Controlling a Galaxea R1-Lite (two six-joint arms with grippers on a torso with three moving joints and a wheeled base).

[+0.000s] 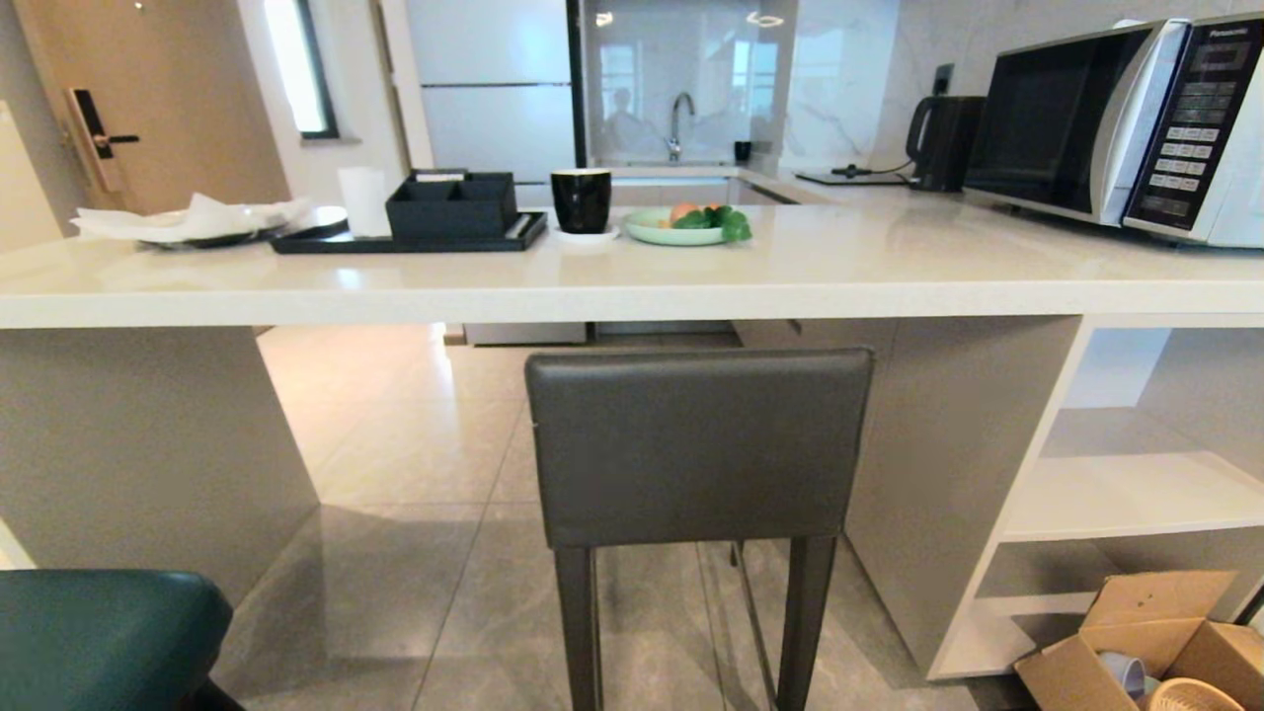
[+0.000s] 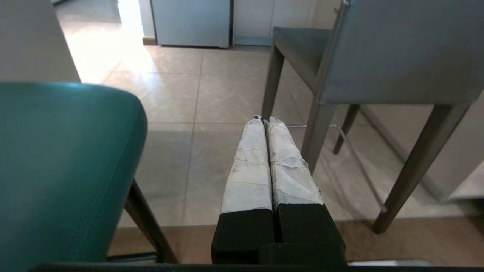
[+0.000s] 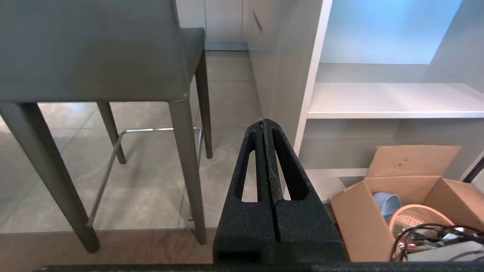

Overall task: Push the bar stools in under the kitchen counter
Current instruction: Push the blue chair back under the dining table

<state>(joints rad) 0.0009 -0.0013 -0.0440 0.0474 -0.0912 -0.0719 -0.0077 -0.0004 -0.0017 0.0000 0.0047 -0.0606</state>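
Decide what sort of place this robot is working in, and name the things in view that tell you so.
Most likely a home kitchen with a breakfast bar. A microwave and kettle stand on the kitchen counter, a sink tap shows behind it, and a grey bar stool stands at its open side.

Open floor under the kitchen counter (image 1: 632, 286) between the grey-beige panel (image 1: 138, 444) at left and the panel w/ shelf cubbies (image 1: 1136, 494) at right; the grey stool (image 1: 699, 446) stands in the middle of that gap, its back just below the slab edge. Clear lane left of the grey stool, tiles bare to the far side, but the teal stool (image 1: 104, 632) blocks the near-left corner. Right of the grey stool the gap to the panel is narrow, and a cardboard box (image 1: 1155, 642) sits on the floor near right by the cubbies.
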